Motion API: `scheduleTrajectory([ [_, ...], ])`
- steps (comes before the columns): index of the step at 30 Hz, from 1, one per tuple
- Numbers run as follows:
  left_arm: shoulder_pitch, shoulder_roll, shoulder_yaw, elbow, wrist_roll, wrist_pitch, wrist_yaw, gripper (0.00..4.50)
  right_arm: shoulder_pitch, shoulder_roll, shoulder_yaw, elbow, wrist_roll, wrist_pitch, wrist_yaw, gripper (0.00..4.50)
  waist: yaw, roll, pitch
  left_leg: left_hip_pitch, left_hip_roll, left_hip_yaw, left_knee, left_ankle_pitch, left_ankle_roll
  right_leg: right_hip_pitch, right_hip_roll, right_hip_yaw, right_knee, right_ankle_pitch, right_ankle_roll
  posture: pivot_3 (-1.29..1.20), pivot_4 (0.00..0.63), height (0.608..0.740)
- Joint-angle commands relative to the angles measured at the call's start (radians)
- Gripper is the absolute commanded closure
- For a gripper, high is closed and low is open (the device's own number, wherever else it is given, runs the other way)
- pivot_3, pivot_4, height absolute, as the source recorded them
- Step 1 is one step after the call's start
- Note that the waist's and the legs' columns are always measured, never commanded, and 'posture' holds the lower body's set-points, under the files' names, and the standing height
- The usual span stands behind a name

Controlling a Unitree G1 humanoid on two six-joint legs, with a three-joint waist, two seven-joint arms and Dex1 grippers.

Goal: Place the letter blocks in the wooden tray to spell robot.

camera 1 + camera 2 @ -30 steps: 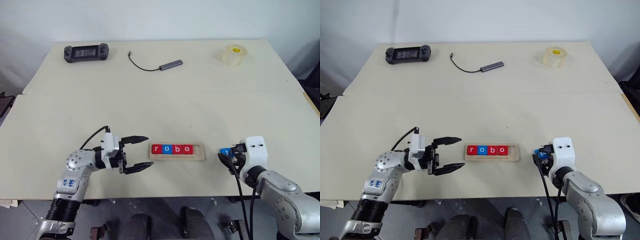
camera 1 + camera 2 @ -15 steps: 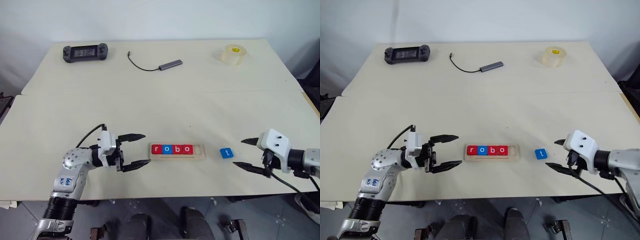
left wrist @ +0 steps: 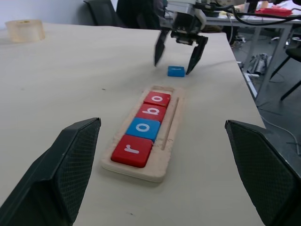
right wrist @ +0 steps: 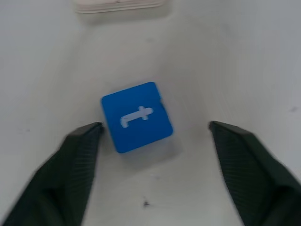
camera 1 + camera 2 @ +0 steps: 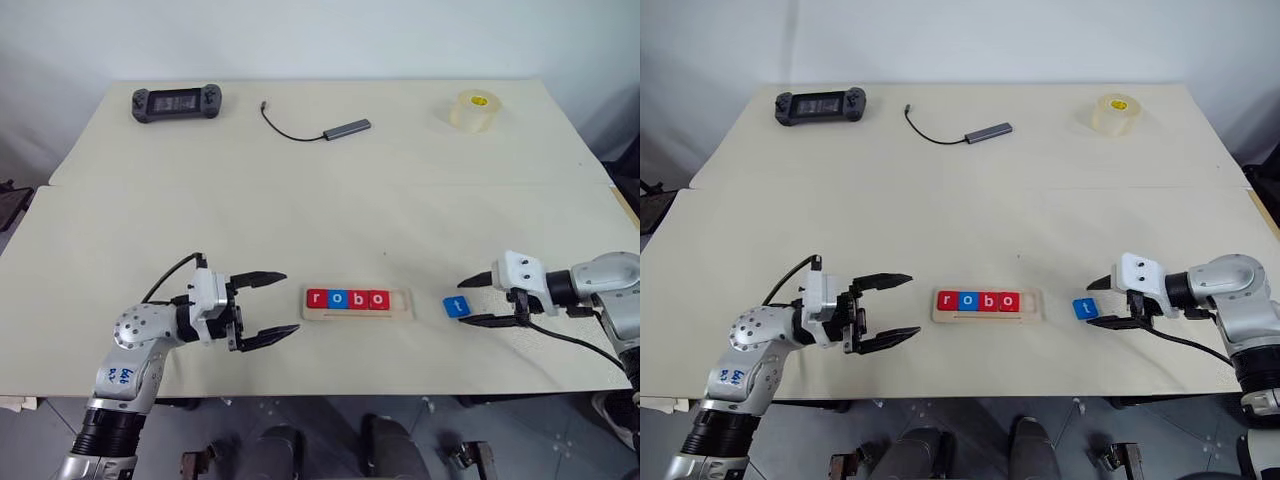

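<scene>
Right pincer [image 5: 468, 303] now swung open-jawed around released t block [image 5: 456, 306].

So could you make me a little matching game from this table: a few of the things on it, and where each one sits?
Things:
1. blue t block
2. tape roll
3. game controller
4. red r block

Places:
A. far left corner of the table
B. leftmost slot of the wooden tray
C. on the table between the open fingers of the right gripper
D. far right part of the table

Pairs: 1-C, 2-D, 3-A, 4-B
</scene>
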Motion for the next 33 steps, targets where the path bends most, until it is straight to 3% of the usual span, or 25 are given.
scheduleTrajectory([
  [1, 0.006, 0.015, 0.024, -0.039, -0.009, -0.004, 0.012, 0.00, -0.013, 0.017, 0.005, 0.008, 0.000, -0.002, 0.018, 2.31, 0.000, 0.000, 0.000, 0.000, 0.000, 0.000, 0.000, 0.000, 0.000, 0.000, 0.000, 0.000, 0.000, 0.000, 0.000, 0.00, 0.150, 0.740],
  [3, 0.007, 0.016, 0.024, -0.040, -0.008, -0.005, 0.016, 0.00, -0.024, 0.025, -0.002, -0.010, 0.011, 0.005, 0.016, 2.98, -0.001, 0.000, 0.000, 0.001, 0.000, 0.000, 0.001, 0.000, 0.000, 0.000, 0.000, 0.000, 0.000, 0.000, 0.000, 0.00, 0.150, 0.740],
  [4, 0.008, 0.016, 0.024, -0.042, -0.007, -0.005, 0.019, 0.00, -0.029, 0.026, -0.006, -0.030, 0.017, 0.016, 0.016, 3.04, -0.003, 0.000, 0.000, 0.001, 0.000, 0.000, 0.001, 0.000, -0.001, 0.000, 0.000, 0.000, 0.000, 0.000, 0.000, 0.00, 0.150, 0.740],
  [10, 0.012, 0.005, 0.012, -0.050, -0.007, -0.003, 0.037, 0.00, -0.052, 0.042, 0.002, -0.233, 0.079, 0.207, 0.016, 3.04, -0.001, 0.001, 0.000, 0.000, 0.002, 0.001, 0.000, 0.000, -0.002, -0.002, 0.000, 0.001, 0.002, 0.000, -0.001, 0.00, 0.150, 0.740],
  [15, 0.013, 0.000, 0.006, -0.056, -0.006, 0.002, 0.047, 0.00, -0.086, 0.086, 0.043, -0.311, 0.043, 0.345, -0.053, 3.04, 0.003, 0.001, 0.000, 0.000, 0.001, 0.000, 0.001, 0.000, -0.002, -0.002, 0.000, 0.001, 0.002, 0.000, -0.001, 0.00, 0.150, 0.740],
  [25, 0.032, 0.000, 0.004, -0.092, -0.005, 0.017, 0.076, 0.00, -0.062, 0.115, 0.100, -0.329, 0.018, 0.352, -0.067, 3.04, 0.007, 0.001, 0.000, -0.002, 0.000, -0.001, 0.000, 0.000, -0.002, -0.002, 0.000, -0.001, 0.004, -0.001, -0.001, 0.00, 0.150, 0.740],
  [33, 0.033, 0.000, 0.001, -0.107, -0.006, 0.025, 0.088, 0.00, -0.047, 0.115, 0.069, -0.385, 0.077, 0.384, -0.060, 0.28, 0.003, 0.001, 0.000, -0.002, 0.000, -0.001, 0.000, 0.000, -0.002, -0.002, 0.000, -0.001, 0.004, -0.001, -0.001, 0.00, 0.150, 0.740],
])
